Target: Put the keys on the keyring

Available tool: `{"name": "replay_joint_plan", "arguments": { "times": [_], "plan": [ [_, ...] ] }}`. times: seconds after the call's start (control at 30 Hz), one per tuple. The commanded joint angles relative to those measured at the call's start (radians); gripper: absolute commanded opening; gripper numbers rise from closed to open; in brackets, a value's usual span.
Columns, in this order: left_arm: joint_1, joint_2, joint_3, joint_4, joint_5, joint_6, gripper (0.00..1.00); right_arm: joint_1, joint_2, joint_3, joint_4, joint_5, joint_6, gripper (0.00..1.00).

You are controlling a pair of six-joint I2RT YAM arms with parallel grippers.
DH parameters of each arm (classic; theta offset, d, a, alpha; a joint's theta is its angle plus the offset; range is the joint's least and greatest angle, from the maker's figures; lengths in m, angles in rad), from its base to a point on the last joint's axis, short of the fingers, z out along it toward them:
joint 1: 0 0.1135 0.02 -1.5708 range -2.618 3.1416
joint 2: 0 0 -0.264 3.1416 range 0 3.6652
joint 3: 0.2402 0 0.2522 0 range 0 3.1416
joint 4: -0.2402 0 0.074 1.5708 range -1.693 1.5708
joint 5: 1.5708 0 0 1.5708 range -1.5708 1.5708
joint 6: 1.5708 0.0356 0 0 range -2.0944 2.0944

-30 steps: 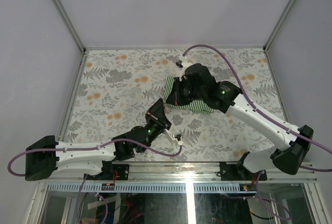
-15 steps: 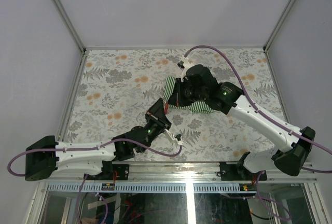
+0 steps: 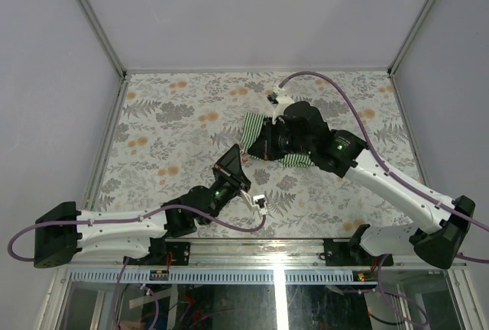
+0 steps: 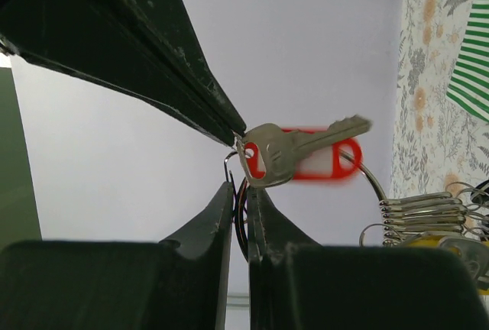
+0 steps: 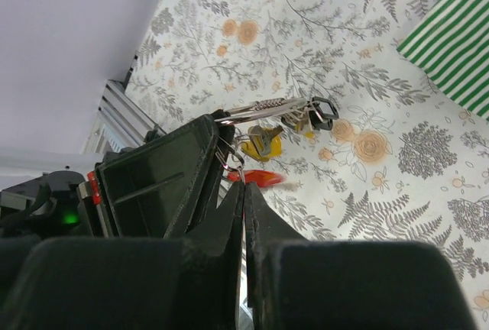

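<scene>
Well, the floral counter (image 3: 168, 131) fills my overhead view, with the striped cloth (image 3: 250, 126) lying under the right arm, and both arms meet just off the cloth's near edge. The left gripper (image 4: 239, 189) has its jaws closed on the keyring (image 4: 374, 185), holding it off the counter with the bunch of keys (image 4: 416, 211) hanging at the far side. The right gripper (image 5: 244, 186) has its jaws pressed together, and they seem to pinch the head of the red-tagged key (image 4: 275, 158), which sits right at the wire. I judge I'm mid-threading this key. Next I'd need a fine rotation to walk it along the wire while the left holds firm. I can't pick out a loose black-tagged key.
</scene>
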Motion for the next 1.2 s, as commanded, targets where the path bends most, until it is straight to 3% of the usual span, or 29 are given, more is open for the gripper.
{"name": "replay_joint_plan", "arguments": {
  "times": [0.0,0.2,0.47,0.83,1.17],
  "plan": [
    [-0.004,-0.044,0.025,0.096,-0.004,-0.025,0.00,0.000,-0.073,-0.022,0.100,-0.017,-0.021,0.00],
    [-0.008,-0.075,0.033,0.084,0.011,-0.076,0.00,0.001,-0.104,-0.057,0.158,-0.060,-0.031,0.08],
    [-0.012,-0.097,0.046,0.078,0.022,-0.128,0.00,0.000,-0.119,-0.061,0.159,-0.072,-0.047,0.10],
    [-0.011,-0.123,0.061,0.040,0.052,-0.214,0.00,0.000,-0.181,-0.065,0.152,-0.038,-0.121,0.29],
    [-0.008,-0.262,0.212,-0.251,0.234,-0.583,0.00,-0.001,-0.337,-0.174,0.308,-0.031,-0.334,0.39]
  ]
}}
